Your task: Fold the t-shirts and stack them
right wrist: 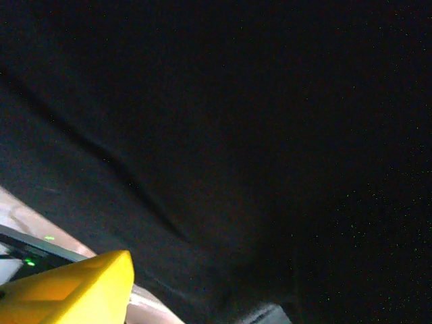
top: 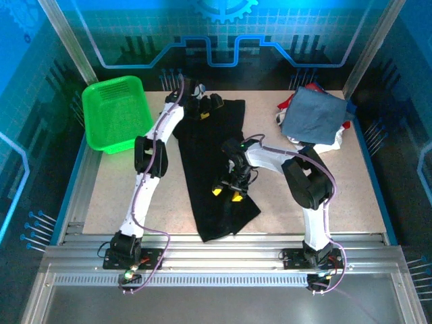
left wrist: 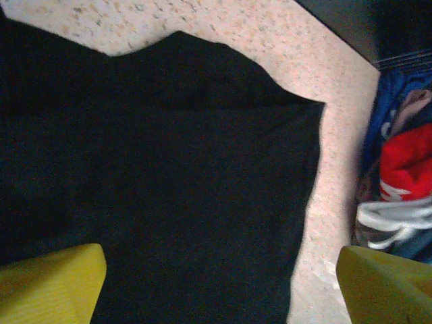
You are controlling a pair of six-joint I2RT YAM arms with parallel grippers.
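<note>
The black t-shirt [top: 202,155] is lying as a long, narrow strip down the middle of the table [top: 121,196], its near end reaching almost to the table's front edge. Over the nearer half of that strip, the right gripper [top: 227,194] is hanging with its yellow fingertips standing apart, jaws spread, nothing between them. In the right wrist view one yellow finger [right wrist: 74,290] is showing at the lower left, with dark, lightly creased cloth beneath it.

Farther back, the left gripper [top: 202,106] is hovering at the far end of the black shirt, near the table's back edge. In the left wrist view its two yellow fingers [left wrist: 47,283] are sitting wide apart, jaws spread, the flat black cloth lying below them.

At the far left a green basket [top: 115,108] is resting on the table corner. At the far right a pile of shirts is sitting well apart from the black one: a slate-blue shirt [top: 314,115] on top, with a red shirt [left wrist: 405,158] and a white shirt [left wrist: 398,216] poking out around it.
</note>
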